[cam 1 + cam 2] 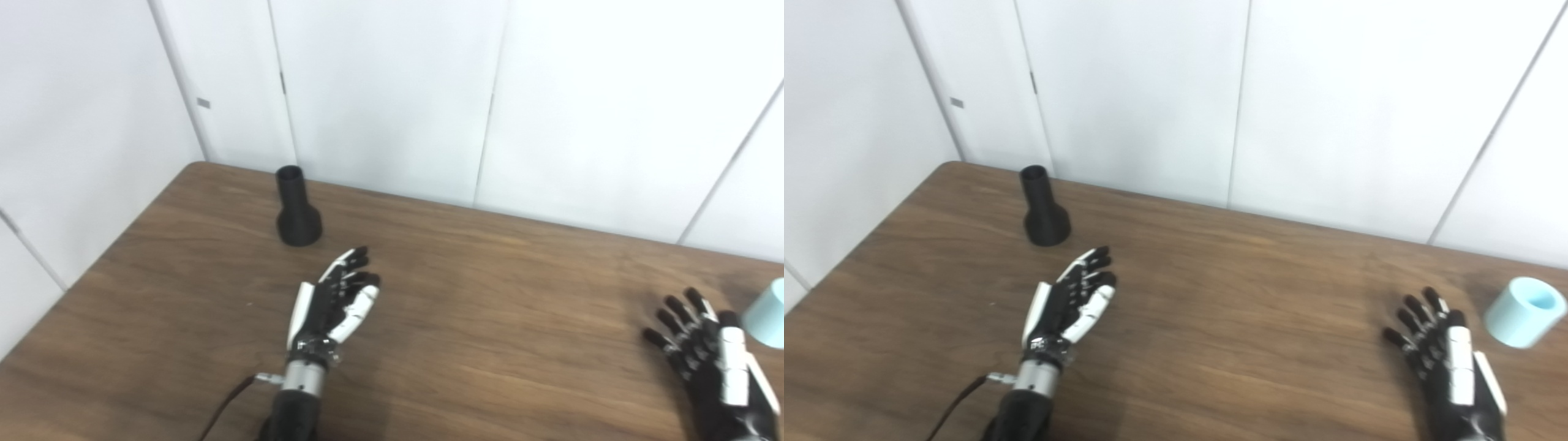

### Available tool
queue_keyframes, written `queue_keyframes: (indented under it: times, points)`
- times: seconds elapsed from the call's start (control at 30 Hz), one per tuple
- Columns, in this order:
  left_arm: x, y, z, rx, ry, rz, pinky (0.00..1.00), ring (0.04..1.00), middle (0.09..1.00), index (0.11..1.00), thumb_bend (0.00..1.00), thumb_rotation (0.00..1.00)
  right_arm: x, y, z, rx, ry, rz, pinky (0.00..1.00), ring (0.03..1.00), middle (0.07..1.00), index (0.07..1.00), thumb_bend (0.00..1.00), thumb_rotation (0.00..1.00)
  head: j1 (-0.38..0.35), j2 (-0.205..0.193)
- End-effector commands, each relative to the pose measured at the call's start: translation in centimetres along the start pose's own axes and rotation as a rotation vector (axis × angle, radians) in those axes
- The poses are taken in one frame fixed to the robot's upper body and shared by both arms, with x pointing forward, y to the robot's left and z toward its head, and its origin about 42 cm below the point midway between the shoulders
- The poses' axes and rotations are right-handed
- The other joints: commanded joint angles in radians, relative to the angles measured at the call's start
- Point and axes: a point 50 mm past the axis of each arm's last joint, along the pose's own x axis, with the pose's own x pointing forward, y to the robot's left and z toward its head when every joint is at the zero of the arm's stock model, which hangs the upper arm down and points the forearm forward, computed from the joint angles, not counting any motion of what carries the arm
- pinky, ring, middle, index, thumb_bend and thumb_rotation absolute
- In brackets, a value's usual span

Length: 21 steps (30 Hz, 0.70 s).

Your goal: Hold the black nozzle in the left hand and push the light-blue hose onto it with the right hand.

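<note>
Black plastic, by the look of it: the nozzle (297, 208) stands upright on its flared base on the wooden table (490, 318), narrow neck up, and I use it as my landmark. Just in front of it and slightly right, not touching, my left hand (334, 300) hovers open, fingers extended toward the nozzle and holding nothing. Far to the right of the nozzle, near the table's right edge, the light-blue hose (1525, 320) stands upright on its end, a short stubby sleeve with its open mouth showing. My right hand (1442, 361) sits just left of the hose, nearer me, fingers spread and empty, not yet touching it.

I judge the nozzle to be rigid and light, with a matte surface that should not slip much. I would wrap the wide lower flare, leaving the neck free to receive the hose. The hose piece looks thick-walled and light; I cannot tell how soft it is. Standing on its end, it could tip over at a nudge, so I would close around its middle from both sides.

Count: one nozzle, one hose piece, two hands, both empty.
</note>
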Motion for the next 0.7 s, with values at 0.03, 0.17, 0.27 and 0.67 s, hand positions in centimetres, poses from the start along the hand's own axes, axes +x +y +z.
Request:
queue_keyframes:
  times: [0.03,0.17,0.27,0.67]
  points:
    - [0.2,-0.4,0.5,0.010,-0.010,-0.010,0.76,0.778,0.841,0.861,0.53,0.51,-0.3,-0.2,0.8,-0.023,-0.005,-0.006,0.89,0.931,0.945,0.995,0.46,1.00,0.001,-0.005]
    - [0.1,-0.2,0.6,-0.022,-0.019,-0.011,0.71,0.773,0.836,0.863,0.56,0.40,-0.4,0.0,0.9,-0.027,-0.003,-0.017,0.85,0.923,0.935,0.978,0.45,1.00,0.002,-0.008]
    - [0.2,0.0,1.1,-0.042,-0.032,-0.011,0.70,0.772,0.833,0.864,0.61,0.32,-0.6,0.4,1.2,-0.034,0.004,-0.030,0.82,0.905,0.920,0.968,0.46,1.00,0.005,-0.014]
    - [0.5,3.7,6.0,0.079,-0.091,0.111,0.78,0.760,0.799,0.854,0.75,0.11,-1.1,1.1,1.9,-0.053,0.011,-0.027,0.80,0.918,0.941,0.992,0.44,1.00,0.021,-0.010]
